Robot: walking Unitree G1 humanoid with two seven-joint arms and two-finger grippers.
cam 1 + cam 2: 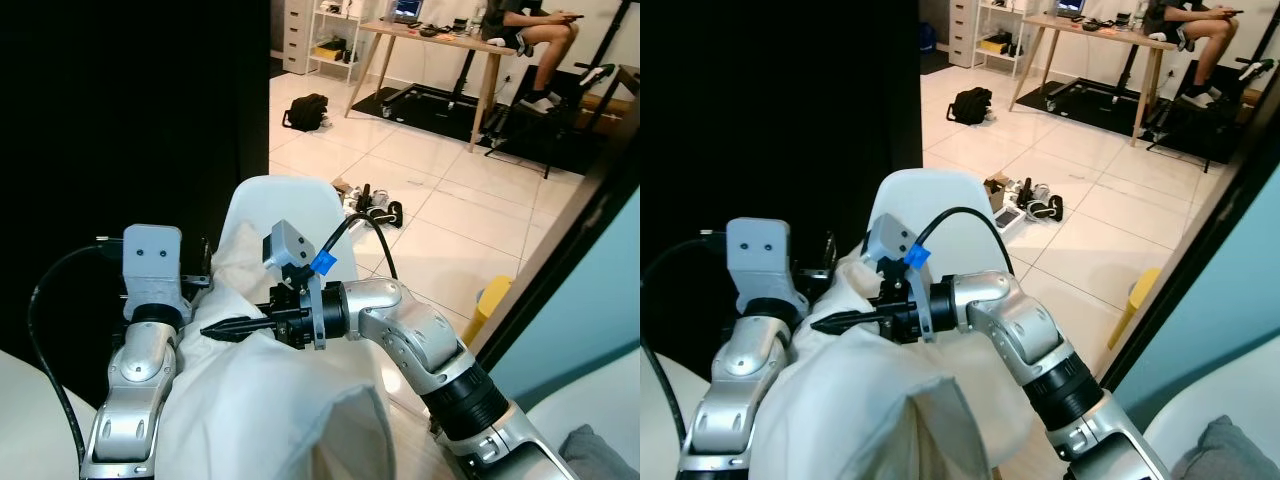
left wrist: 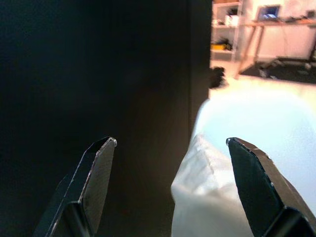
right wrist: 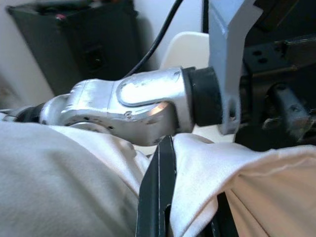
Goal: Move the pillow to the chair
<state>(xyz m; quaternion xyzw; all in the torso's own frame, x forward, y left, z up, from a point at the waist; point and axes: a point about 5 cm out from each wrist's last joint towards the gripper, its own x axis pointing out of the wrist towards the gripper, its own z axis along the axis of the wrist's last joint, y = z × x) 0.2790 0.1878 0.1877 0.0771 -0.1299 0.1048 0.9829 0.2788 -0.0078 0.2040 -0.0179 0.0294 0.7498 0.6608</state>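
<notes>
A big white pillow (image 1: 270,410) fills the space between the robot's two arms, its top corner lying against the white chair (image 1: 285,215) that stands just ahead beside a dark wall (image 1: 130,110). The right gripper (image 1: 225,328) reaches across the pillow's upper part with its black fingers pressed together on a fold of the cover, while the left gripper (image 2: 173,168) sits at the pillow's left edge with its fingers spread wide apart, the pillow's corner lying beyond them. Farther off on the tiled floor (image 1: 450,210) are a wooden desk (image 1: 440,45) with a person (image 1: 535,30) sitting at it, and a black bag (image 1: 308,110).
</notes>
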